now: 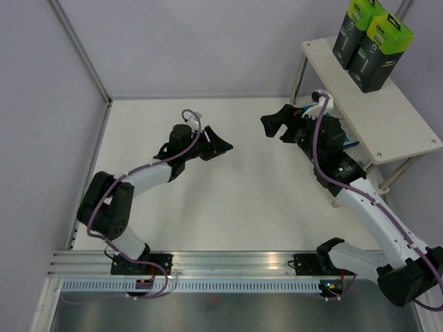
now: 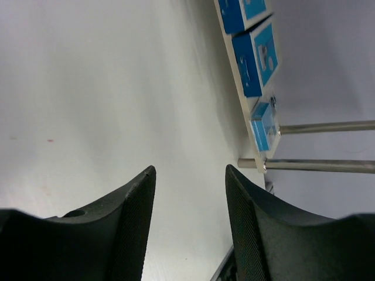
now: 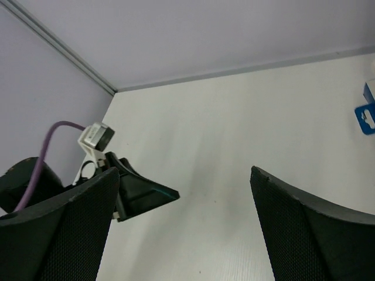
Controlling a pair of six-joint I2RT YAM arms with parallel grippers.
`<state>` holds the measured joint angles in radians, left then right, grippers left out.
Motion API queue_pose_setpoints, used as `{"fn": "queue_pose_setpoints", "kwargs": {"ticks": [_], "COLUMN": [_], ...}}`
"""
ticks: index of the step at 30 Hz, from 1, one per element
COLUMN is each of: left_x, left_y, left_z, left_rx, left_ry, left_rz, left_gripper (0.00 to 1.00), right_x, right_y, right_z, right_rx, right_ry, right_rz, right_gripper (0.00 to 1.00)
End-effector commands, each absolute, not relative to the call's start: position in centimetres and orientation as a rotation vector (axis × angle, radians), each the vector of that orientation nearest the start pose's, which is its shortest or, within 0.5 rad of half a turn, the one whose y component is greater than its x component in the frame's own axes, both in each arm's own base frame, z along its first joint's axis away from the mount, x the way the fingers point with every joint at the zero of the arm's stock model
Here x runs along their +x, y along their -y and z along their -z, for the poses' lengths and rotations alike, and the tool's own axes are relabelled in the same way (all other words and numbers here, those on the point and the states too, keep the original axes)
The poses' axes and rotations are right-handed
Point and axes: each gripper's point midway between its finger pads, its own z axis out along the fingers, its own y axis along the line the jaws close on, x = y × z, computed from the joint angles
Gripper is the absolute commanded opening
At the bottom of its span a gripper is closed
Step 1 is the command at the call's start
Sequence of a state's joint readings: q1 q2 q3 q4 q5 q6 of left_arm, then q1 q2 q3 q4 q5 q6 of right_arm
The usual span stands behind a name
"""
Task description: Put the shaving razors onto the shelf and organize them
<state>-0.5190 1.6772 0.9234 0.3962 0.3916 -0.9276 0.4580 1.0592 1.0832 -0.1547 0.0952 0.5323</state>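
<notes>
On the shelf (image 1: 387, 124), upper board, far end: two black razor boxes with lime-green tops (image 1: 379, 59), upright, side by side and touching. Below, on the lower board (image 2: 262, 157), seen edge-on from the left wrist: two flat blue-and-white boxes (image 2: 258, 58) in a row, then the small clear blister pack with blue card (image 2: 263, 126) nearest the board's end, by the silver legs (image 2: 322, 126). Makes five packs, all on the shelf; none in sight on the table (image 1: 228, 221) beside it. Looks essentially done as a placing job; leaves, at most, a squaring-up of the lower row.

Left of the shelf, out over the table: left gripper (image 1: 223, 144), jaws apart, nothing between them. Close against the shelf's near-left side: right gripper (image 1: 273, 128), jaws spread wide, likewise gripping nothing.

As for writing: dark print on the lime tops and white marks on the blue faces, yet too small and oblique to read. Possibly a product picture on the second blue box. No brand name legible anywhere.
</notes>
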Motion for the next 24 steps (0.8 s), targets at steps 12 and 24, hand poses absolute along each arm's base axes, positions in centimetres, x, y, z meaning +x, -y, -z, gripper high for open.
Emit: {"fn": "queue_pose_setpoints", "kwargs": {"ticks": [12, 24], "left_x": [34.8, 34.0], "left_y": [15.4, 5.7], "left_z": [-25.8, -24.3], "left_rx": [0.159, -0.131], "left_ry": [-1.937, -1.845], "left_rz": [0.636, 0.405], "left_gripper": [0.78, 0.87], "right_x": [38.7, 36.9], "right_y": [-24.0, -25.3], "right_z": [-35.9, -27.7], "right_rx": [-0.181, -0.234], "right_ry": [-1.496, -1.552], "right_rz": [-0.808, -0.918], "right_gripper": [0.98, 0.98]}}
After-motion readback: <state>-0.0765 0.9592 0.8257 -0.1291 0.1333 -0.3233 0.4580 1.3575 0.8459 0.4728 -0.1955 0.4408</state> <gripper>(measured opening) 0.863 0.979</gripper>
